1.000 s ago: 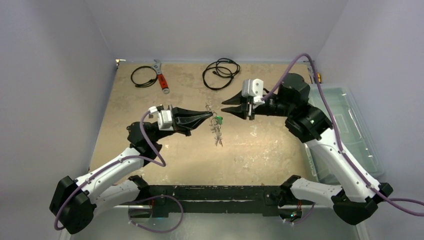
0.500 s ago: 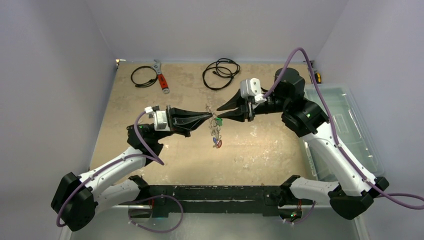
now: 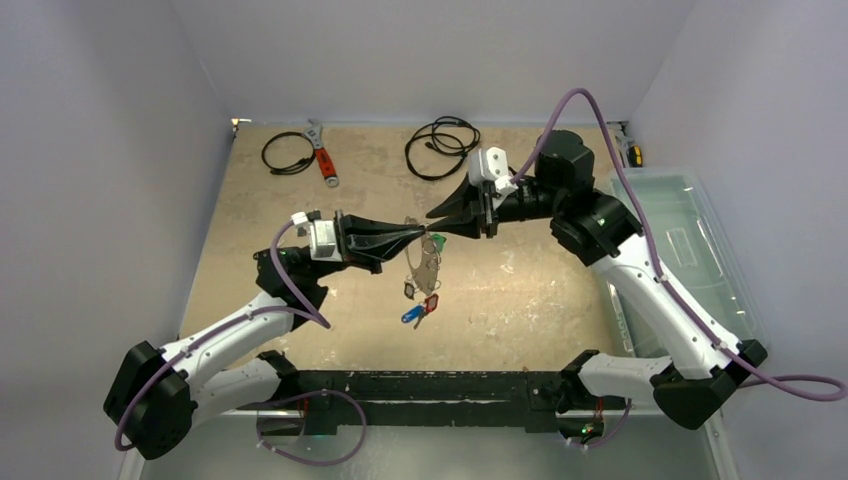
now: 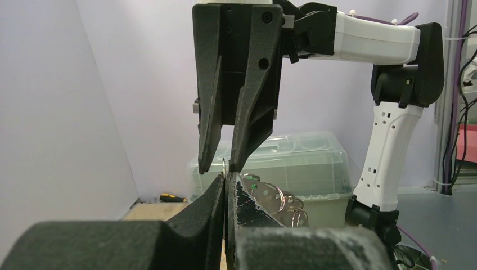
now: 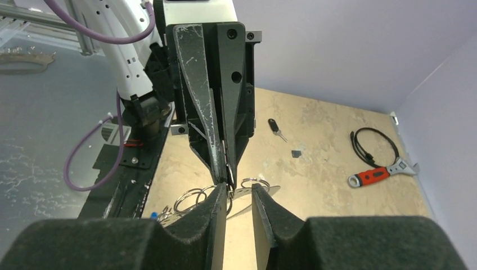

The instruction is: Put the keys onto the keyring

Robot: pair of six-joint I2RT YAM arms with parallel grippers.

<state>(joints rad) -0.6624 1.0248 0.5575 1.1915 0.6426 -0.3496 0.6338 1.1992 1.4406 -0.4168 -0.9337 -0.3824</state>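
Silvery keyring (image 3: 424, 262) hangs above mid-counter (image 3: 560, 300), pinched in your left hand (image 3: 414, 234); right hand (image 3: 436, 216) narrowly parted beside it. Tagged keys (image 3: 420, 305) dangle attached; one dark key (image 5: 275, 128) apparently remains loose, left.

Pale lilac walls (image 3: 120, 150), mottled tan tabletop (image 3: 545, 300), clear plastic bin (image 3: 722, 232)

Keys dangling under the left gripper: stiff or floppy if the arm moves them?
Probably floppy: the keys dangle loosely from the keyring that the left gripper pinches, so they would likely swing. Seemingly light, since one fingertip pinch carries the bunch. The thin smooth metal may pivot or slip in that grip.
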